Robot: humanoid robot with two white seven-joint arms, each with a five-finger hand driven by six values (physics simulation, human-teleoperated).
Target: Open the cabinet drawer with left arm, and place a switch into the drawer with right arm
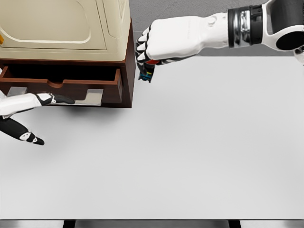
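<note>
Curled tight, the black-tipped fingers (141, 51) of our white right hand (159, 42) clamp around a small dark switch with red and blue parts (147, 71), which hangs below the fist with only its lower end showing. We hold it in the air just beside the right-hand edge of the dark brown wooden cabinet (126, 71), near the level of the drawer, and above the back part of the plain white table (190, 152). Our right arm reaches in from the upper right, its black-and-silver wrist band sitting well behind the fist.

We see the brown cabinet drawer (61, 85) pulled out toward us, its dark hollow open from above behind the scalloped front panel. The switch is outside that hollow, off to its right and past the cabinet's side wall. On top of the cabinet stands a cream-coloured boxy appliance with a rounded panel (66, 23), cut off by the top edge of the view.

Our left hand (28, 116) shows at the lower left, low in front of the drawer. Its fingers are spread and loose, gripping nothing: one points right toward the drawer front just below the panel, another angles down over the table. We cannot tell whether the upper fingertip touches the drawer.
</note>
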